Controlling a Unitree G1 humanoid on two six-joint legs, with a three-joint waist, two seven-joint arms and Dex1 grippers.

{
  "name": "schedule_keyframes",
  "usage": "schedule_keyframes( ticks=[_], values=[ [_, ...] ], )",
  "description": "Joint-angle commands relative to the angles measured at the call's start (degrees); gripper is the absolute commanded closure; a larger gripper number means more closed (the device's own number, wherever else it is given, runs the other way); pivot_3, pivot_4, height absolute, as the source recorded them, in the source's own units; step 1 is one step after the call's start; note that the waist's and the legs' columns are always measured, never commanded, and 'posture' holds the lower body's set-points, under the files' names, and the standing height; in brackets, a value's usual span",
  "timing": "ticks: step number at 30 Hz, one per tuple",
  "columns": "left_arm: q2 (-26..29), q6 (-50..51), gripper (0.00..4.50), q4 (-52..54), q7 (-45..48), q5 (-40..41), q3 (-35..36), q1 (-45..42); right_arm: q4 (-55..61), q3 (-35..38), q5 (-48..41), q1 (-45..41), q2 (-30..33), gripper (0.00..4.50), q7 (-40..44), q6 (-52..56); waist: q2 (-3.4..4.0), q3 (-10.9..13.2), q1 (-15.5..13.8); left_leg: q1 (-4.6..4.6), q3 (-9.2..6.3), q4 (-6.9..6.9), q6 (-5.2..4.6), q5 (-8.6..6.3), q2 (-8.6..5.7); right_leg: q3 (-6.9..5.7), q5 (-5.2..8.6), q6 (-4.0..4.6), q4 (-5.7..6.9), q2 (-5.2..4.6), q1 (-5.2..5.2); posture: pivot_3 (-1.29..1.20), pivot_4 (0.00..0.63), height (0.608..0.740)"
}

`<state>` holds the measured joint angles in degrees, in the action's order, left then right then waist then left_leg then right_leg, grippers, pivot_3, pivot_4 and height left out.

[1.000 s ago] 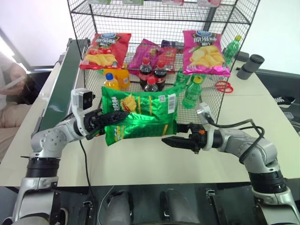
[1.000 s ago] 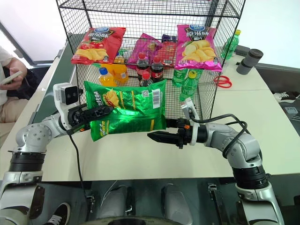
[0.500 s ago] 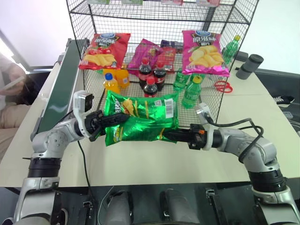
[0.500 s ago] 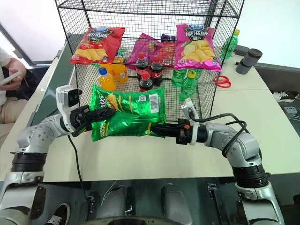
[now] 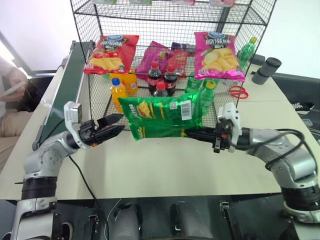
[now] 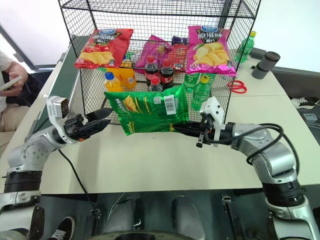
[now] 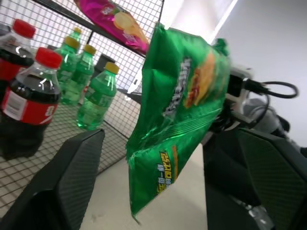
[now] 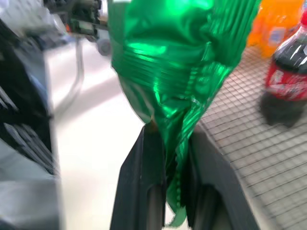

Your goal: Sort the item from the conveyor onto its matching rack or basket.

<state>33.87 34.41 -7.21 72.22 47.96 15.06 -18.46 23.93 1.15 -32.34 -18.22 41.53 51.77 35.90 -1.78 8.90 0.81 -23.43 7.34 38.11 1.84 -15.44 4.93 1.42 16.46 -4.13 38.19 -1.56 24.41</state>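
Green crisps bag point(image 5: 162, 117) hangs in mid-frame of the left eye view, clear of the white table point(image 5: 150, 170), barcode side facing the camera, in front of the low wire-mesh pen of drink bottles point(image 5: 161, 82). Right gripper point(image 5: 187, 133) reaches in from the right of frame, fingers clamped narrow on the bag's lower right edge; confirmed in the right wrist view, with crumpled green foil pinched between the two black fingers point(image 8: 148, 191). Left gripper point(image 5: 114, 124) sits left of centre, just beside the bag's left edge but apart from it, fingers spread wide and holding nothing; left wrist view shows the bag point(image 7: 180, 115) between and beyond the two fingers, untouched. Tall black wire-mesh rack point(image 5: 170, 20) stands at upper centre; red crisps bag point(image 5: 111, 54) at its upper left and pink crisps bag point(image 5: 218, 56) at its upper right lie on the sloped shelf, a purple bag point(image 5: 157, 56) between them. Dark green conveyor point(image 5: 67, 95) runs along the left side of frame. Red scissors point(image 5: 239, 92) lie on the table right of the pen. Part of a person point(image 5: 12, 95) visible at the left edge.
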Motion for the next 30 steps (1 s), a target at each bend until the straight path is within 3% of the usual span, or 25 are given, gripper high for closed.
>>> schedule_keyframes(
  ticks=[1,2,6,8,11,17,24,30],
  values=[
    [-0.6,-5.7,0.05,4.4,-4.7,-2.6,3.1,2.3,4.4,8.2,-5.7,-8.6,-6.6,4.50,-8.5,-3.6,0.03,0.0,0.5,0.02,0.03,0.00,0.00,0.00,0.00,0.04,-0.01,0.01,0.01,0.01,0.02,0.00,0.150,0.740],
    [-1.1,-7.1,0.05,4.9,-6.0,-3.6,3.3,2.9,4.5,9.7,-7.0,-10.1,-8.3,4.50,-10.6,-3.6,0.05,0.0,0.5,0.04,0.04,0.00,0.01,0.01,0.01,0.06,-0.02,0.00,0.05,0.02,0.04,0.00,0.150,0.740],
    [-6.7,-17.6,0.05,4.6,-13.8,-9.0,3.8,2.7,0.8,3.3,12.3,-12.4,-8.5,4.50,-15.3,-18.2,-0.08,-0.1,-0.6,0.05,-0.04,0.00,0.04,0.02,0.01,-0.07,-0.01,0.02,0.04,-0.01,-0.05,0.00,0.150,0.740],
    [-7.8,-18.2,0.05,5.8,-15.3,-9.1,3.6,3.0,-1.6,0.9,17.5,-13.4,-8.6,4.50,-16.0,-23.6,-0.08,-0.1,-0.4,-0.03,0.00,0.00,-0.01,0.00,-0.04,-0.05,-0.01,0.02,-0.06,-0.07,-0.06,0.00,0.150,0.740],
    [-9.4,-19.5,0.05,8.9,-16.9,-10.0,1.9,4.3,-9.1,-4.5,34.4,-16.7,-6.3,4.50,-22.2,-35.2,-0.05,0.0,0.1,-0.03,0.11,0.03,-0.06,-0.04,-0.07,0.04,-0.01,0.01,-0.08,-0.11,-0.02,0.00,0.150,0.740],
    [-9.8,-20.0,0.05,12.3,-19.3,-11.1,0.8,6.2,-16.9,-3.6,42.5,-20.8,-8.3,4.50,-30.6,-46.9,-0.03,0.0,0.4,0.01,0.12,-0.05,0.07,0.04,0.03,0.06,-0.01,0.00,0.00,0.03,0.06,0.00,0.150,0.740],
    [-11.6,-24.0,0.05,19.4,-29.0,-18.0,-1.9,6.8,-24.7,-10.0,63.4,-24.0,-4.6,4.50,-37.9,-52.2,-0.02,0.0,0.2,0.02,0.16,-0.01,0.10,0.06,0.00,0.09,-0.01,0.01,0.00,-0.06,0.04,0.00,0.150,0.740],
    [-13.2,-27.1,0.05,21.0,-31.4,-20.5,-3.9,8.9,-29.8,-11.0,70.0,-27.7,-9.5,4.50,-44.1,-45.0,0.00,0.0,0.6,0.03,0.18,-0.04,0.48,0.28,0.02,0.10,-0.01,0.00,0.02,-0.03,0.06,0.00,0.150,0.740]
  ],
)
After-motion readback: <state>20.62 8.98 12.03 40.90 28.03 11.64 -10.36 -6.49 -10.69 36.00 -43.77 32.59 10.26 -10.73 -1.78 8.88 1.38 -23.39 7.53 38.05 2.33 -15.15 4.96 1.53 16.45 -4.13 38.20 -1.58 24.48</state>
